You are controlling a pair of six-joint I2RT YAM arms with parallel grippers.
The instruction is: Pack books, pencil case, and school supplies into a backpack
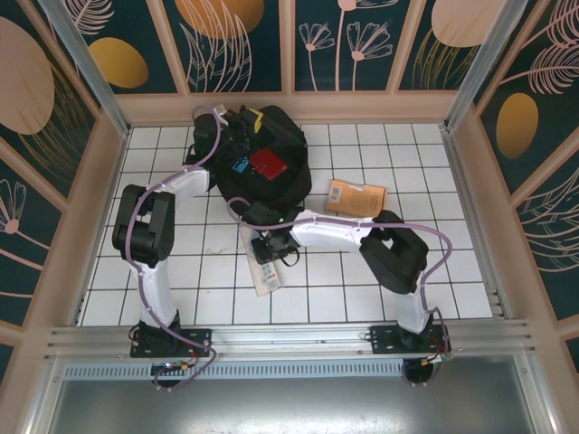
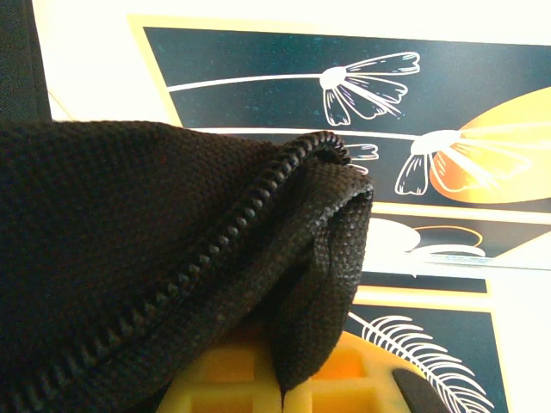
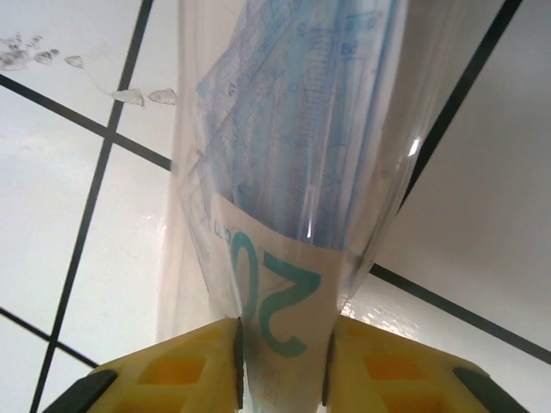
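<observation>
The right gripper (image 3: 282,379) has its jaws drawn in narrow around the middle of the pencil case (image 3: 293,172). A yellow finger presses each long edge beside the printed "20", and the rest of the pouch sticks out on both sides of the gripper. The hold is near the middle and the pouch is soft and slippery, so I judge it will droop and swing once raised. Lift straight up and slowly, check that both ends clear the tiles, and only then carry it.

The left gripper (image 2: 284,391) is clamped on the zip edge of the backpack (image 2: 129,241), holding the fabric up as a lip. The pouch should go in one end first, under that lip, and be let go only once most of it is inside.

A red book (image 1: 269,164) and a blue clip (image 1: 241,165) show at the backpack's mouth. I cannot tell whether they are inside it or lying on top. The orange book (image 1: 355,196) lies on the table just right of the backpack, off the likely path.
</observation>
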